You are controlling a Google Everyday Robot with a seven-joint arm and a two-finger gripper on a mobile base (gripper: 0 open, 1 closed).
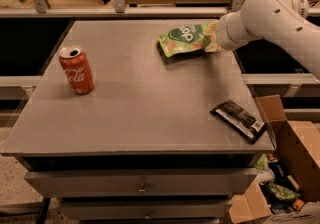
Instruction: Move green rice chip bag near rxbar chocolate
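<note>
The green rice chip bag [182, 38], light green with a dark green circle and white lettering, is at the table's far right, with a shadow under it. My gripper [212, 38], at the end of the white arm coming in from the right, is closing on the bag's right edge. The rxbar chocolate [239, 120], a slim dark bar with a white patch at its near end, lies flat near the table's front right corner, well apart from the bag.
A red Coca-Cola can [76, 69] stands upright on the left of the grey table [140, 113]. An open cardboard box [295, 143] with clutter sits on the floor at the right. A rail with posts runs behind the table.
</note>
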